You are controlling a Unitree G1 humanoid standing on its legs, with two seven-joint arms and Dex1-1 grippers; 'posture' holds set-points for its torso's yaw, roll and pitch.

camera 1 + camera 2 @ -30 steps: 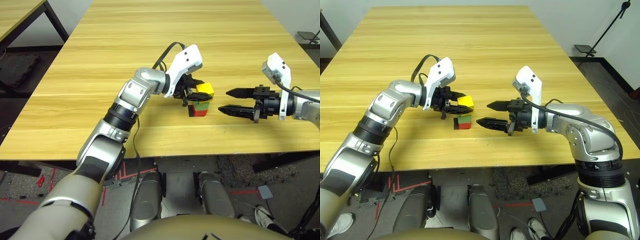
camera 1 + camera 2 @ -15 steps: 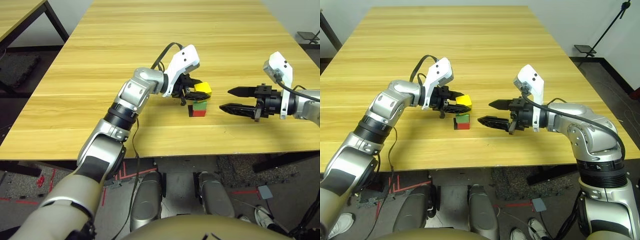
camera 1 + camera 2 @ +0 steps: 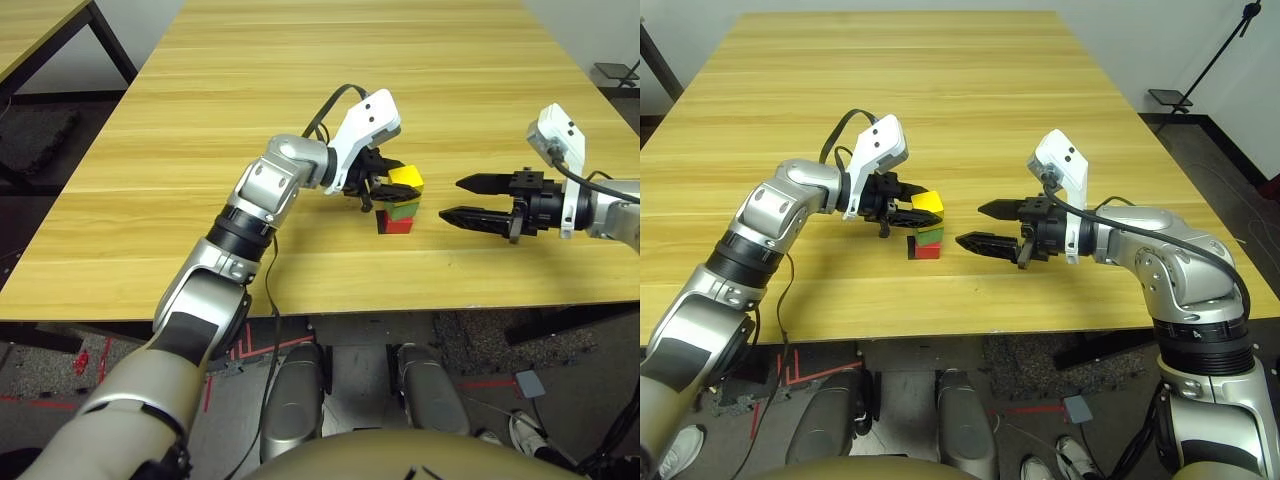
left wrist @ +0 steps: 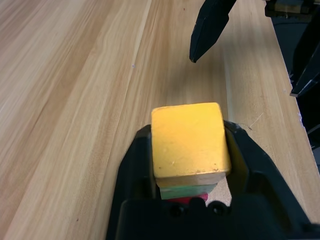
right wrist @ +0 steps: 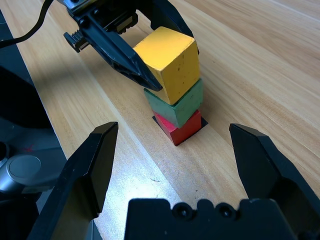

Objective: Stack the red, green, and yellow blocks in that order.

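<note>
With the yellow block (image 5: 181,71) closed between the left gripper's (image 4: 189,127) fingers atop the skewed green block (image 5: 188,106) and the red block (image 5: 186,132), near the table's (image 3: 300,280) near edge, it should be squared and seated before release, the empty right gripper (image 3: 451,198) being kept wide open, clear.

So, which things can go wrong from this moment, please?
The left gripper is around the yellow block; if a finger drags while leaving, it might pull that block off. The green block looks turned against the red block, so a small push could perhaps tip the stack.
</note>
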